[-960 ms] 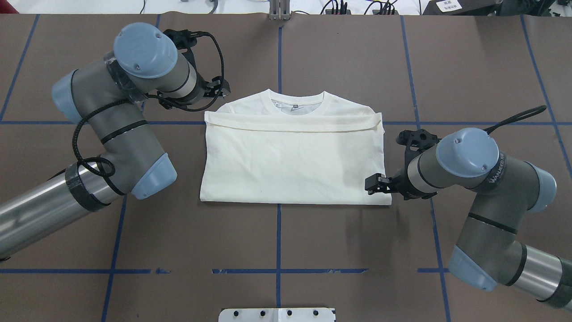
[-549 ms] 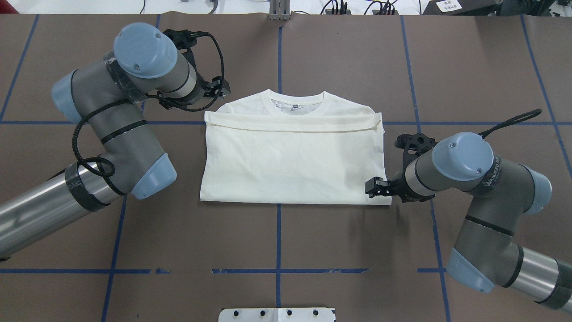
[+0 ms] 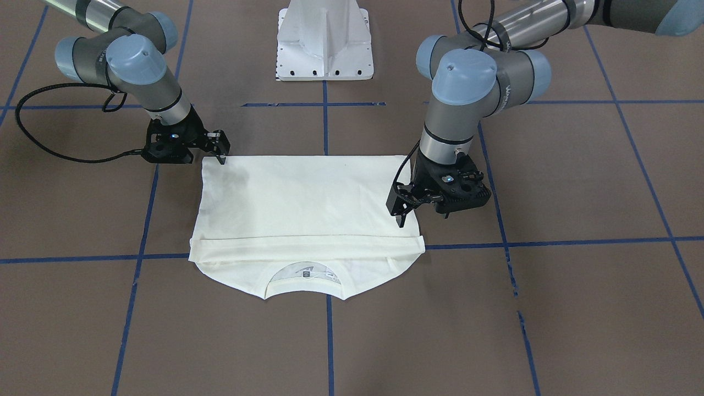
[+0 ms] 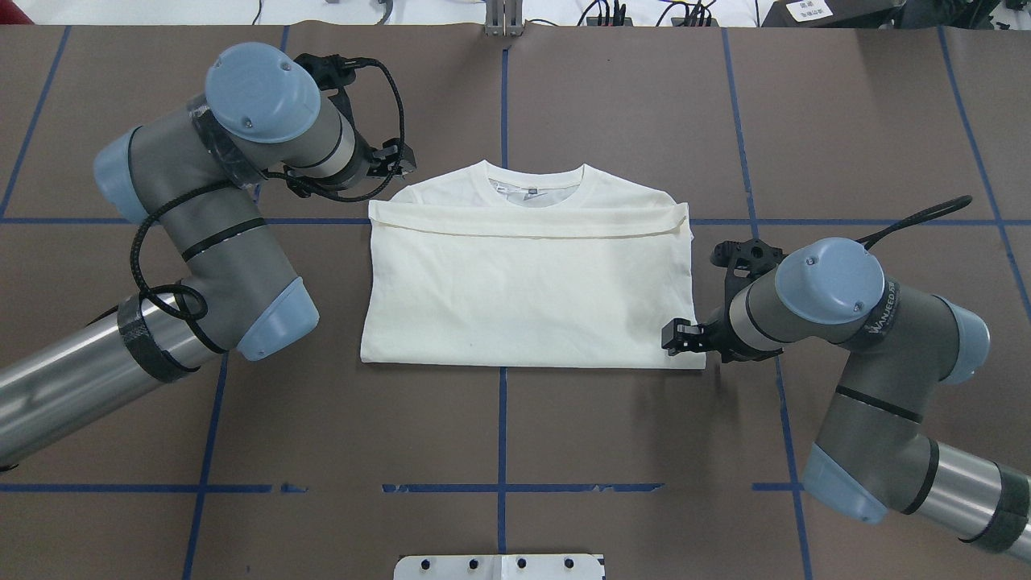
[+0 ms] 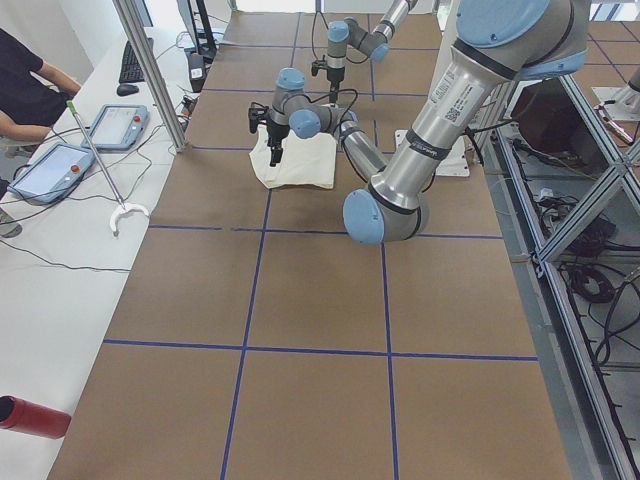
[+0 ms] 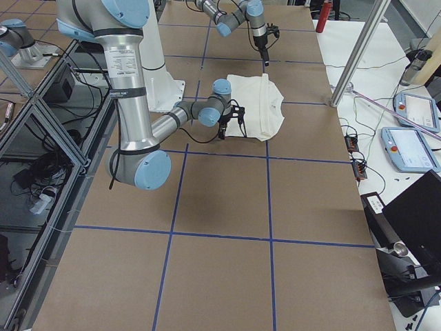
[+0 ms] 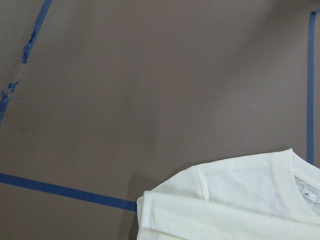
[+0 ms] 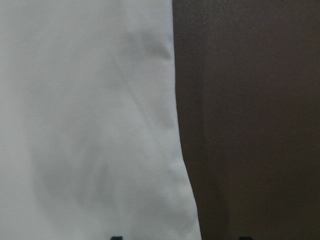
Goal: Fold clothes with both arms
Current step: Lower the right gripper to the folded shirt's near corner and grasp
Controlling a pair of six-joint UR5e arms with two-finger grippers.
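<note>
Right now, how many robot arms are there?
2. The left arm reaches the shirt at its collar-end corner. The right arm is at the opposite corner, at the folded edge nearest the robot. None seems hidden.

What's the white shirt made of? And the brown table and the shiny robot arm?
The shirt looks like soft, matte cotton knit: it creases and lies in flat folds. The table top may be dull brown paper or card; I can't be sure. The left arm looks like brushed metal along its tube, and its caps look like smooth blue plastic.
</note>
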